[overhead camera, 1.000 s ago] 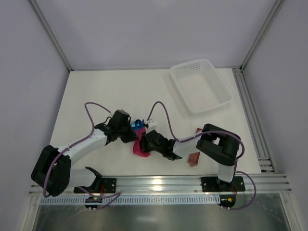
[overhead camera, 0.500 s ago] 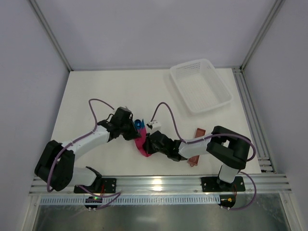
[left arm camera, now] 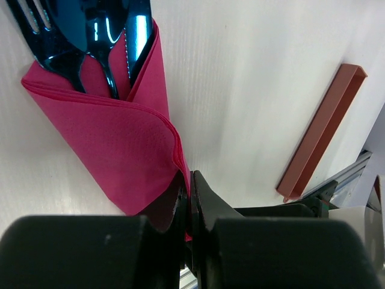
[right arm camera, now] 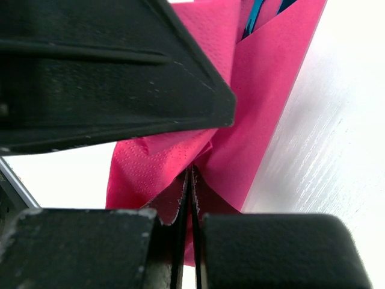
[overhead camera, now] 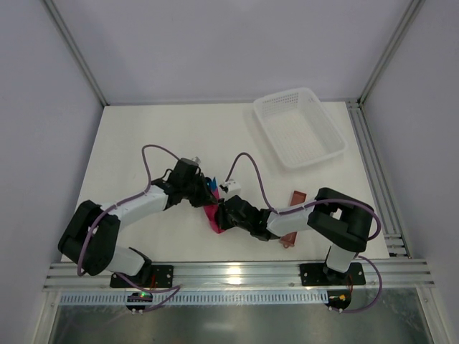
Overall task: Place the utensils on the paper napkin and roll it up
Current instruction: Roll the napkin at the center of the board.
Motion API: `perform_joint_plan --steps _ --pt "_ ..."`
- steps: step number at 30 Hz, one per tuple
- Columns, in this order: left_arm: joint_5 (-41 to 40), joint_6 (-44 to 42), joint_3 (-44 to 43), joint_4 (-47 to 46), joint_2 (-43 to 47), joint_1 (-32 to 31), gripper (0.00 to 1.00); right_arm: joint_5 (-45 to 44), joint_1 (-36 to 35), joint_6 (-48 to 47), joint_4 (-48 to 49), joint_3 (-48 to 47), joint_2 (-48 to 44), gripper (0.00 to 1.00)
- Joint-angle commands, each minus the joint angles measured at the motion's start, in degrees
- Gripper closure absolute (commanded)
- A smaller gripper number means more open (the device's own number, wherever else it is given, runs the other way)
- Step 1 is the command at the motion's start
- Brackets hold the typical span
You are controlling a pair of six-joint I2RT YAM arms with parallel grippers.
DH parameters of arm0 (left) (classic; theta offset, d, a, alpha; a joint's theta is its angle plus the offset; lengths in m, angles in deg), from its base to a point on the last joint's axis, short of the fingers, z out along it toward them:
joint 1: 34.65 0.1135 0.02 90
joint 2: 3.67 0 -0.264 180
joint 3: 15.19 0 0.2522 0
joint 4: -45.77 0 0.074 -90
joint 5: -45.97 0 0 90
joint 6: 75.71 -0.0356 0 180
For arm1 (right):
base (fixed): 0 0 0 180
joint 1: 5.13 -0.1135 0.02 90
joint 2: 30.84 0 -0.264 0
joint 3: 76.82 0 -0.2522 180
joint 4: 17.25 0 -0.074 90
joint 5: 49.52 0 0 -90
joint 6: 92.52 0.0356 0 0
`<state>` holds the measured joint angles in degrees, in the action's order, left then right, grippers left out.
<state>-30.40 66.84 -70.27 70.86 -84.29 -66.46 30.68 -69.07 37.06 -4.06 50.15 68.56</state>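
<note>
The magenta-pink paper napkin [overhead camera: 211, 214] lies folded over the blue utensils [overhead camera: 212, 188] near the table's front middle. In the left wrist view the napkin [left arm camera: 114, 138] wraps the utensils' handles, and their heads [left arm camera: 90, 36] stick out at the top. My left gripper [left arm camera: 190, 180] is shut on the napkin's right edge. My right gripper [right arm camera: 190, 174] is shut on a fold of the napkin [right arm camera: 264, 102]. In the top view the two grippers [overhead camera: 203, 193] [overhead camera: 221, 217] meet over the napkin and hide most of it.
A white mesh basket [overhead camera: 298, 127] stands at the back right. A reddish-brown oblong sleeve [overhead camera: 291, 228] lies to the right of the napkin, partly under the right arm, and shows in the left wrist view [left arm camera: 325, 126]. The metal rail [overhead camera: 229, 272] runs along the near edge.
Both grippers have closed in over the napkin. The left gripper moved right. The napkin went from a crumpled patch to a narrower fold over the utensils.
</note>
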Motion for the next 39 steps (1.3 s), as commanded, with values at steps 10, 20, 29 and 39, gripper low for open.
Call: perform_joint_plan --steps 10,20,29,39 --pt "4.57 -4.91 0.28 -13.00 -4.89 0.26 0.93 0.49 -0.48 -1.16 -0.59 1.39 0.54 0.96" --pt "4.92 -5.45 -0.87 -14.15 -10.08 0.26 0.93 -4.08 -0.48 -0.20 -7.01 4.81 -8.77 0.80" --pt "5.00 -5.71 -0.87 -14.67 -11.14 0.26 0.93 -3.21 -0.57 -1.69 -4.64 10.26 -17.73 0.57" --pt "5.27 -5.45 -1.31 -14.94 -12.54 0.26 0.93 -0.74 -0.57 -6.08 -2.35 7.10 -17.05 0.53"
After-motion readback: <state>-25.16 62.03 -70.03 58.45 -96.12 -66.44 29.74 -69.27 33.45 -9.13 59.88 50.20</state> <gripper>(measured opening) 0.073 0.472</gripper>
